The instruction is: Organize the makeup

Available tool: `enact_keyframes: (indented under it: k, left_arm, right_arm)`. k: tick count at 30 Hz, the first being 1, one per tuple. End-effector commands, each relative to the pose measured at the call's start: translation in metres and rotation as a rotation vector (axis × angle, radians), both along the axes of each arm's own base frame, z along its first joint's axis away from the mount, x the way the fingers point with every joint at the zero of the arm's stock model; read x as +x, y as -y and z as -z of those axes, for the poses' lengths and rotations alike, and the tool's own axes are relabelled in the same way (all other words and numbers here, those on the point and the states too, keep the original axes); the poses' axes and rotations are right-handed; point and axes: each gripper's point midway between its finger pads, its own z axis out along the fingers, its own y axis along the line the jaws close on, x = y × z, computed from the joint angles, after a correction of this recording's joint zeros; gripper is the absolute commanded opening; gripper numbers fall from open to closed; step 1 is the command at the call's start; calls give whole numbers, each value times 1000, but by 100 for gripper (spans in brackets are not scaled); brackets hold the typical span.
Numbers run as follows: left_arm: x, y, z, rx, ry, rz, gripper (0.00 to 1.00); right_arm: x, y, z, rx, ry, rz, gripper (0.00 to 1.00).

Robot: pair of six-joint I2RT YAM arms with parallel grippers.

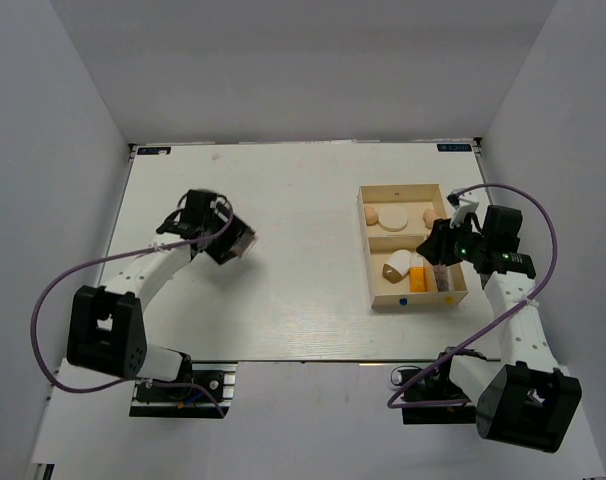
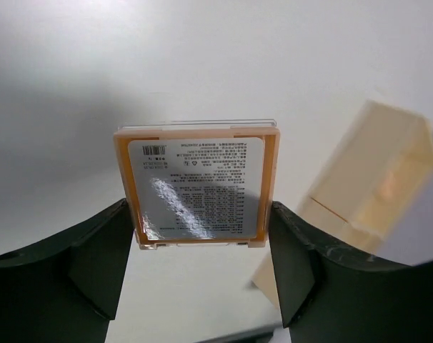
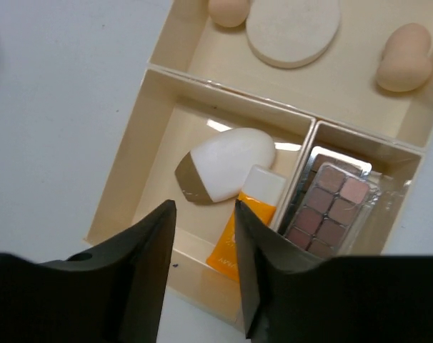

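My left gripper [image 1: 233,243] is shut on the square pinkish compact [image 2: 197,186], its labelled back facing the camera, held over the table left of centre. My right gripper [image 3: 204,207] is open and empty above the front of the wooden box [image 1: 366,250]. Below it lie the white-and-brown teardrop sponge [image 3: 224,171] and the orange tube [image 3: 249,229] in one compartment. The brown eyeshadow palette [image 3: 331,207] stands in the narrow compartment to the right. The round cream puff [image 3: 291,28] and two peach egg sponges [image 3: 227,8] [image 3: 402,57] lie in the back compartment.
The wooden box [image 2: 374,186] shows at the right of the left wrist view. The white table [image 1: 283,300] is walled on three sides. Purple cables loop beside both arms.
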Motion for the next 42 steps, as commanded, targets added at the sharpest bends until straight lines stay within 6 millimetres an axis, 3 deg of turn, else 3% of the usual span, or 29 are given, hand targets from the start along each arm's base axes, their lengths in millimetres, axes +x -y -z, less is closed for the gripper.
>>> enact_keyframes:
  k: [1, 2, 3, 4, 5, 7, 8, 10, 11, 12, 14, 15, 17, 18, 19, 21, 22, 25, 30, 42]
  left_arm:
    - [35, 100, -71, -203, 275, 404, 15]
    - [36, 119, -78, -227, 292, 468, 15]
    - [35, 138, -84, -245, 302, 527, 15]
    - [41, 161, -111, -271, 362, 589, 15]
    - [34, 189, -99, -278, 331, 668, 15]
    - [30, 220, -105, -298, 341, 744, 15]
    - [27, 249, -110, -309, 358, 802, 15]
    - [24, 275, -112, -318, 372, 853, 16]
    - [25, 293, -132, -342, 429, 887, 16]
    - [18, 314, -118, -348, 404, 926, 17]
    - [11, 340, -122, -380, 427, 979, 17]
    - [8, 364, -123, -402, 440, 1014, 17]
    - [3, 388, -128, -444, 474, 1044, 17]
    - [1, 400, -141, -473, 508, 1059, 17]
    - [-6, 416, -127, -489, 486, 1077, 18]
    - [-10, 435, -139, -549, 530, 1083, 18]
    - [-15, 447, -126, -558, 514, 1093, 18]
    - [-21, 468, -128, -610, 554, 1092, 18]
    - [-30, 485, -118, -631, 565, 1093, 20]
    - [-46, 507, -89, -628, 521, 1072, 29]
  right_arm:
    - [21, 15, -19, -5, 63, 103, 32]
    - [24, 16, -21, -7, 72, 116, 32]
    - [26, 19, -25, -9, 84, 134, 17]
    - [30, 21, -31, -4, 98, 154, 10]
    - [32, 25, -35, -11, 109, 178, 0]
    - [36, 31, -44, -9, 129, 215, 0]
    - [38, 35, -46, -21, 137, 242, 0]
    - [41, 45, -57, -32, 168, 296, 0]
    - [41, 52, -59, -40, 174, 332, 0]
    - [41, 54, -65, -41, 192, 349, 0]
    - [42, 64, -71, -51, 208, 409, 0]
    - [42, 68, -75, -59, 221, 426, 0]
    - [44, 83, -80, -65, 234, 521, 0]
    - [44, 87, -82, -63, 236, 551, 0]
    - [44, 92, -85, -68, 244, 576, 0]
    - [44, 102, -92, -82, 262, 624, 0]
    - [44, 105, -94, -85, 267, 636, 0]
    - [42, 110, -99, -96, 274, 665, 0]
    - [40, 114, -97, -97, 257, 680, 0]
    - [35, 118, -95, -104, 229, 685, 0]
